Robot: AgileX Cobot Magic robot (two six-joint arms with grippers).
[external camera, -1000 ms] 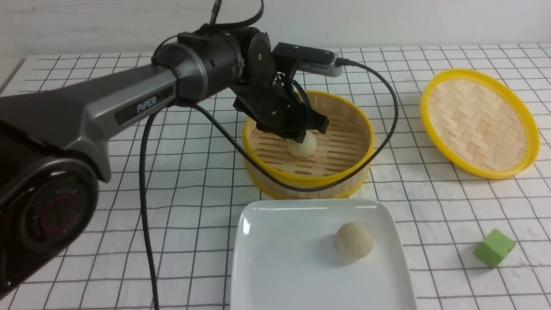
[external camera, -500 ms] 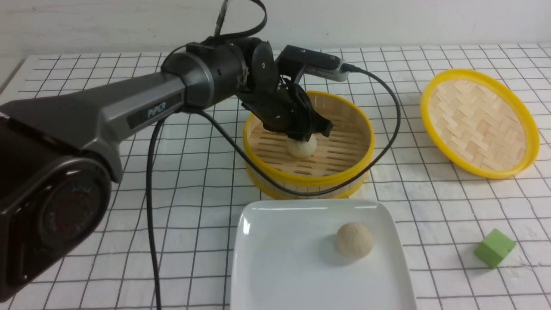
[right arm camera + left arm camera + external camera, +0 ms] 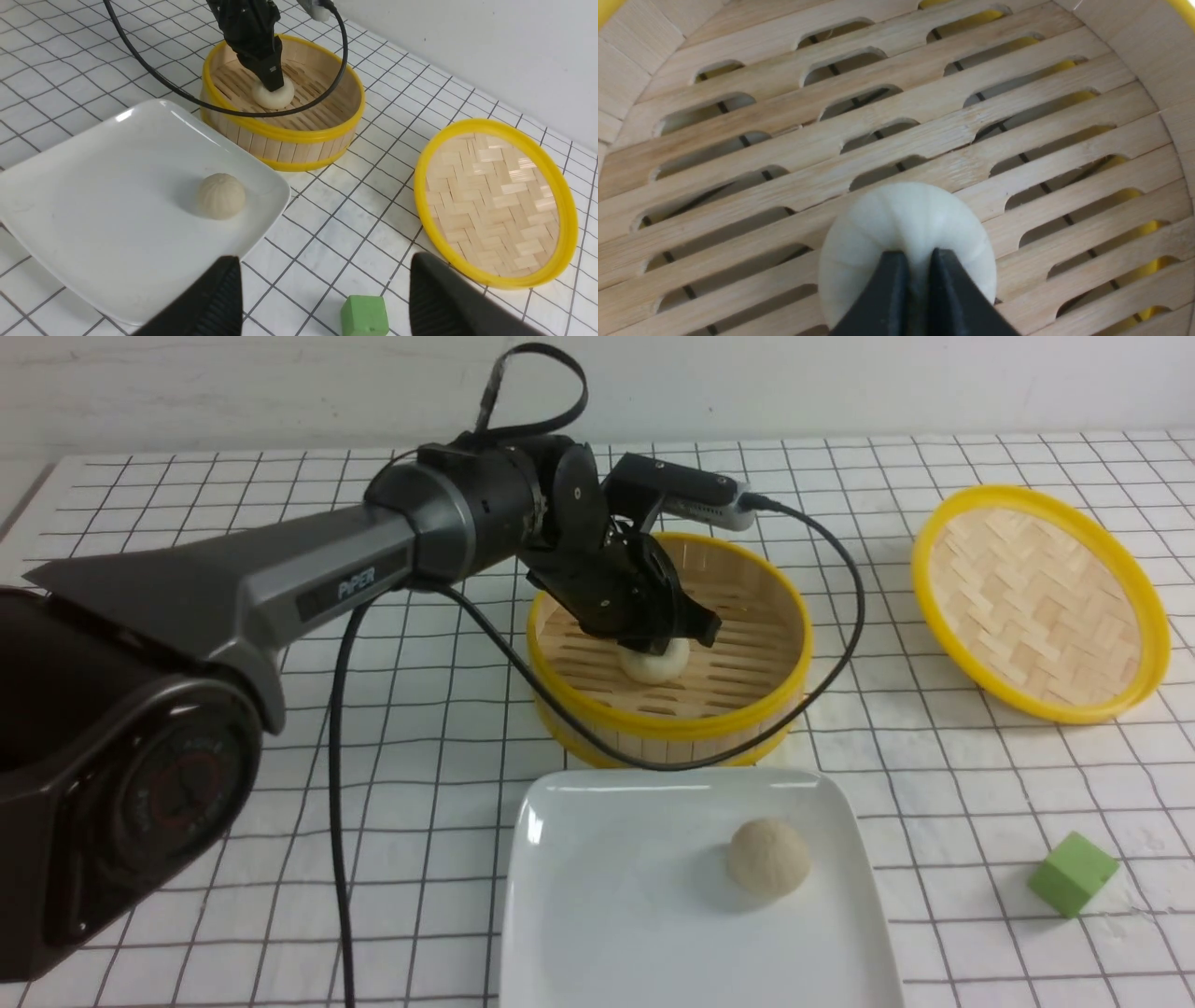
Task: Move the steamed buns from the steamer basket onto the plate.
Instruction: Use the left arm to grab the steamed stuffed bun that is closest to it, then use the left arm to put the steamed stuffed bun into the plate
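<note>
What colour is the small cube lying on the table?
Green; the cube shows best in the right wrist view.

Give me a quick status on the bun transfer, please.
Left gripper shut, pinching top of basket bun. Right gripper open, empty. Other bun on plate. Cable drapes across basket front.
</note>
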